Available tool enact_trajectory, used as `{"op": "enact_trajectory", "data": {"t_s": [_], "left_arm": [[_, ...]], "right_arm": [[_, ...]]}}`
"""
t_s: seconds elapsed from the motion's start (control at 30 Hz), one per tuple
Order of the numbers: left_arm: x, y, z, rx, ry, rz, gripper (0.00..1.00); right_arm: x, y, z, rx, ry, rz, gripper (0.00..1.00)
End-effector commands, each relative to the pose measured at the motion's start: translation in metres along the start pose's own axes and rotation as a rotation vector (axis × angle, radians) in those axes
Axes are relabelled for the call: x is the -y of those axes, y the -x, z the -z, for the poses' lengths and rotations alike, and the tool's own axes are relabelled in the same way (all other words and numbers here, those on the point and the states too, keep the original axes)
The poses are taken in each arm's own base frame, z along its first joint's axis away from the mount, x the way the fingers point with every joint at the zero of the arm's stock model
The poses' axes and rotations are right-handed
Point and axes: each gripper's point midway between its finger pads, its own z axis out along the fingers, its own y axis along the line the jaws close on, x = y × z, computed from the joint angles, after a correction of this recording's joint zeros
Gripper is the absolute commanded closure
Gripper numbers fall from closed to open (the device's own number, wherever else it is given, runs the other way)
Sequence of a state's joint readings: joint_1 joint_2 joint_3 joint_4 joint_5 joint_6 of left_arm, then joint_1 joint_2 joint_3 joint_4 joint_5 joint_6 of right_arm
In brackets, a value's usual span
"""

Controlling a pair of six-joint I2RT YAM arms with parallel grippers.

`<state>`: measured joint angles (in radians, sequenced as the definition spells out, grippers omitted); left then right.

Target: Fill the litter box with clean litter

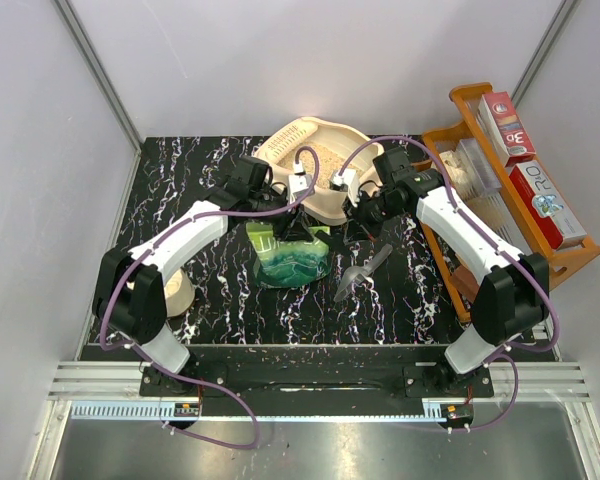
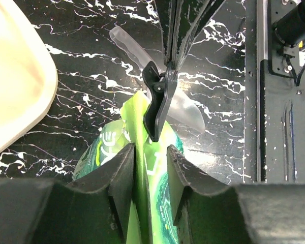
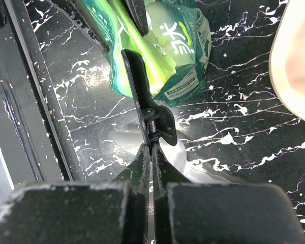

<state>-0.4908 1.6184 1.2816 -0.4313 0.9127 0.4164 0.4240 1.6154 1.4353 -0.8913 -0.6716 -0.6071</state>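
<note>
The cream litter box (image 1: 292,135) stands at the back centre with pale tan clean litter (image 1: 325,160) in it. Its rim shows in the left wrist view (image 2: 20,86) and in the right wrist view (image 3: 295,61). A green printed bag (image 1: 292,260) stands in front of it. My left gripper (image 2: 151,150) is partly open around the bag's folded top edge (image 2: 137,127). A black spring clip (image 3: 142,91) lies along that top edge. My right gripper (image 3: 153,148) is shut on the clip's handles; the clip also shows in the left wrist view (image 2: 157,107).
A translucent grey scoop (image 1: 360,272) lies on the black marbled table to the right of the bag and under the clip (image 3: 213,152). An orange wooden rack (image 1: 460,215) with boxes stands at the right edge. A cream tape roll (image 1: 177,296) lies at the left.
</note>
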Motion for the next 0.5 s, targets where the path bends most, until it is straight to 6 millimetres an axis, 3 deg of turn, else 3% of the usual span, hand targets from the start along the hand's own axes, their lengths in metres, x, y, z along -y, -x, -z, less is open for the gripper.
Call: {"op": "enact_trajectory", "data": {"t_s": [0.0, 0.13, 0.4, 0.47], "left_arm": [[0.011, 0.010, 0.010, 0.001, -0.028, -0.057, 0.62], [0.028, 0.010, 0.009, 0.021, -0.104, -0.048, 0.56], [0.019, 0.026, -0.006, 0.092, -0.107, 0.055, 0.57], [0.019, 0.027, -0.009, 0.091, -0.117, 0.051, 0.62]], "right_arm": [[0.012, 0.014, 0.000, 0.038, -0.060, 0.027, 1.00], [0.011, 0.019, 0.002, 0.053, -0.062, 0.012, 1.00], [0.010, 0.018, 0.000, 0.053, -0.049, 0.007, 1.00], [0.009, 0.018, 0.001, 0.055, -0.053, 0.007, 1.00]]}}
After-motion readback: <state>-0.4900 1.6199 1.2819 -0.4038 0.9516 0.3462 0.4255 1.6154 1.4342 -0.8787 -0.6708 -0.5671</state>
